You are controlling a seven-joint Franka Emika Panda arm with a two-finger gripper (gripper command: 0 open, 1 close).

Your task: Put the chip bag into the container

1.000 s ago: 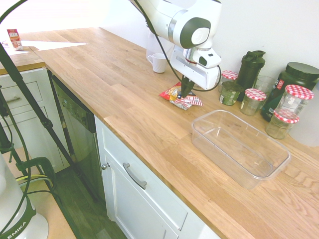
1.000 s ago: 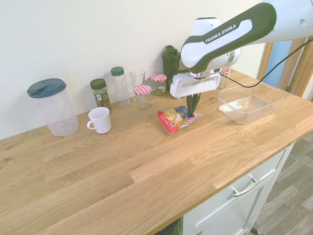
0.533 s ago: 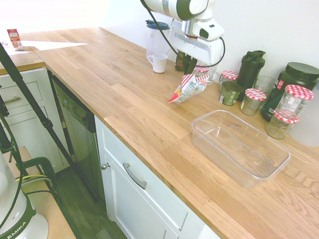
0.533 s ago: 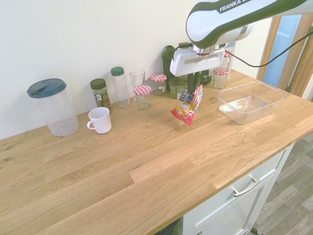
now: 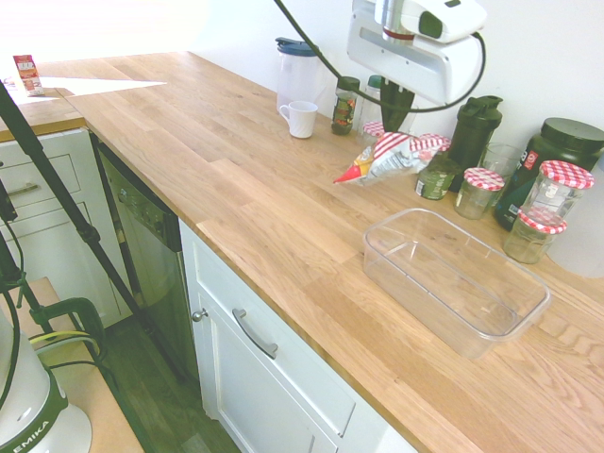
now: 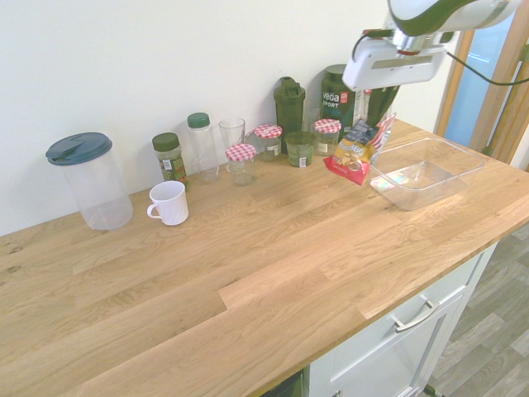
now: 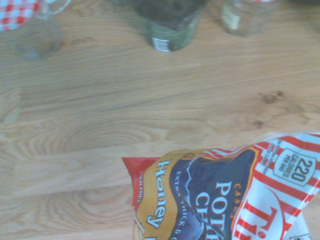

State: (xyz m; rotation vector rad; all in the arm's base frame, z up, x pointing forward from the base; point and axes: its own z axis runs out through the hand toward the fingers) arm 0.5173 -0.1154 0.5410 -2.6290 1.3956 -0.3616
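End effector [image 5: 397, 130] grips chip bag [image 5: 392, 156] (striped end), above counter [image 5: 236, 179].

A wooden countertop [image 5: 236, 198] spread out below the end effector, a clear rectangular tub [image 5: 453, 283] standing on it nearby, toward the cabinet side and its drawer. Red-checked-lid jars [image 6: 241, 164], a dark shaker bottle [image 6: 289, 116] and a black-lidded canister [image 6: 337, 103] lined the wall behind the end effector. Well apart from it, toward the counter's far stretch, stood a white mug [image 6: 169, 203] and a blue-lidded pitcher [image 6: 101, 186].
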